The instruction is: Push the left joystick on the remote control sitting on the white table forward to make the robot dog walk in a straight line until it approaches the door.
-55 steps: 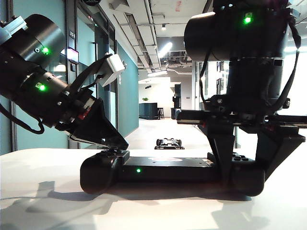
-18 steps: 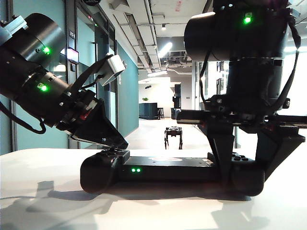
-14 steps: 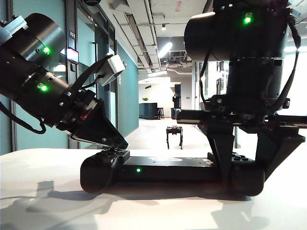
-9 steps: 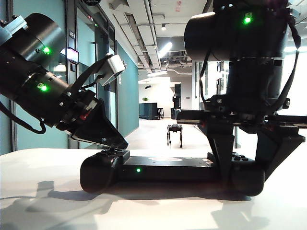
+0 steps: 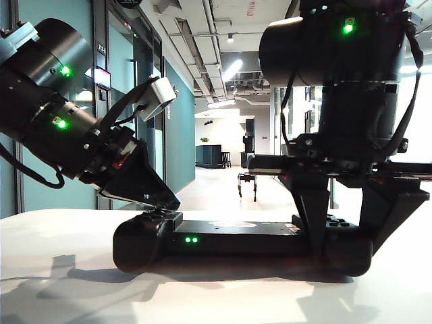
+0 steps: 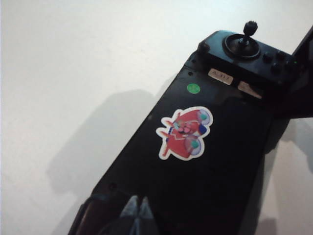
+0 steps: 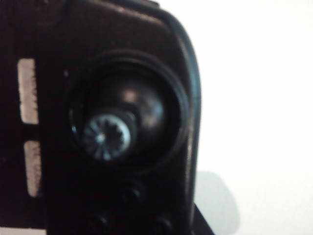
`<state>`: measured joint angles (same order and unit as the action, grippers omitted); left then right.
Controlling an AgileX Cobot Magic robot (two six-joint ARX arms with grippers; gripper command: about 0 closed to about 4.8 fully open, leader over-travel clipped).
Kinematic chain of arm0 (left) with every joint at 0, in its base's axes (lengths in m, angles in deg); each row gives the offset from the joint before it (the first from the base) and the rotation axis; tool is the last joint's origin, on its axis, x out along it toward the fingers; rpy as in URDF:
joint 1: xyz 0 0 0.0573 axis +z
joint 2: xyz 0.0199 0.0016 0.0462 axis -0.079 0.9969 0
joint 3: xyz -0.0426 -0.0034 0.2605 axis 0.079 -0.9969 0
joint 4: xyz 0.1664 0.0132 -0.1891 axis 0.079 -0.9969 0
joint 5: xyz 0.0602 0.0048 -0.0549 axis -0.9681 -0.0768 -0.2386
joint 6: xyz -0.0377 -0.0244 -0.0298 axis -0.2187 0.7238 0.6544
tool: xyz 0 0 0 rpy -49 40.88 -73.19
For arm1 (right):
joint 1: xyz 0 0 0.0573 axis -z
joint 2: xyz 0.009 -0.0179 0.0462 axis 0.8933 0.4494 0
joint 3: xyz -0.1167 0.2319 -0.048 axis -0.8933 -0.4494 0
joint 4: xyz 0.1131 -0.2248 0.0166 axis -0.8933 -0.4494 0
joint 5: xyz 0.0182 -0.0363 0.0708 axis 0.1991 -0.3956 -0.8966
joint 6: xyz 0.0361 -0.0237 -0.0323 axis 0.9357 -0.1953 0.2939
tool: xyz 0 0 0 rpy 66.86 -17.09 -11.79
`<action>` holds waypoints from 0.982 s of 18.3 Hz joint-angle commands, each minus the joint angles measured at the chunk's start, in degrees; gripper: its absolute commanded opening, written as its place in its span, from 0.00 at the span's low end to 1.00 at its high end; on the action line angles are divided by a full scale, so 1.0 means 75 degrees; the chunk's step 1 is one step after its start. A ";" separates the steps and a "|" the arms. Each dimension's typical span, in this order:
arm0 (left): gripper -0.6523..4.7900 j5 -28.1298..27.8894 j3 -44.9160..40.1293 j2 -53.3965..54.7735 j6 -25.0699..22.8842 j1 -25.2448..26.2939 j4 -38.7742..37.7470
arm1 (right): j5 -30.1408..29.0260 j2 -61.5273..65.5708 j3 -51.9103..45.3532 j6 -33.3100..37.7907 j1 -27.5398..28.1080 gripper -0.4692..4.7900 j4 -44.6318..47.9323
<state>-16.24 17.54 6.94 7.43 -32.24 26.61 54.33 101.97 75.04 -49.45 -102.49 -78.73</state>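
Observation:
The black remote control [image 5: 236, 237] lies on the white table [image 5: 67, 277], showing green lights on its front. My left gripper [image 5: 169, 202] is shut, and its tips rest on the controller's left end, where the left joystick [image 5: 157, 212] shows only as a small bump. In the left wrist view the shut tips [image 6: 138, 208] cover that stick. My right gripper [image 5: 344, 239] straddles the right end, shut on the remote control. The right thumbstick [image 7: 105, 134] fills the right wrist view. The robot dog [image 5: 247, 182] stands in the corridor beyond the table.
A long corridor with teal walls and glass doors [image 5: 101, 135] runs away behind the table. A red cartoon sticker [image 6: 185, 133] and a green dot [image 6: 194, 88] mark the controller's flat middle. The other thumbstick [image 6: 249, 30] stands at the far end.
The robot dog rose from lying on the floor and has walked away down the corridor, looking smaller now. Both arms and the controller have kept still. The green lights flicker between one and two.

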 commanded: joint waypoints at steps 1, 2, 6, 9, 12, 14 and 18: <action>0.11 -0.0032 0.0312 -0.0764 0.0289 0.0006 -0.0729 | 0.0061 -0.0006 -0.0020 -0.0233 -0.0009 0.42 -0.0079; 0.11 -0.0052 0.0481 -0.1148 0.0455 0.0006 -0.1139 | 0.0085 -0.0006 -0.0017 -0.0289 -0.0009 0.42 -0.0079; 0.11 -0.1052 0.1026 -0.2678 0.1247 0.0006 -0.2684 | 0.0087 -0.0006 -0.0017 -0.0289 -0.0009 0.42 -0.0006; 0.11 -0.2468 0.1597 -0.4127 0.1489 0.0006 -0.4135 | 0.0085 -0.0006 -0.0017 -0.0289 -0.0009 0.42 0.0108; 0.11 -0.2967 0.2095 -0.5088 0.1501 0.0006 -0.4753 | 0.0079 -0.0006 -0.0012 -0.0679 -0.0009 0.72 0.0099; 0.11 -0.2993 0.2145 -0.5528 0.1836 0.0006 -0.4776 | 0.0082 -0.0020 0.0023 -0.0731 -0.0009 0.80 -0.0079; 0.11 -0.3016 0.2142 -0.6047 0.2031 0.0006 -0.5071 | 0.0286 -0.0055 0.0609 -0.0991 -0.0012 0.80 -0.0979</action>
<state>-38.73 33.39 -37.97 22.33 -32.19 -11.00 55.65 102.10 78.60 -55.79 -102.51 -84.45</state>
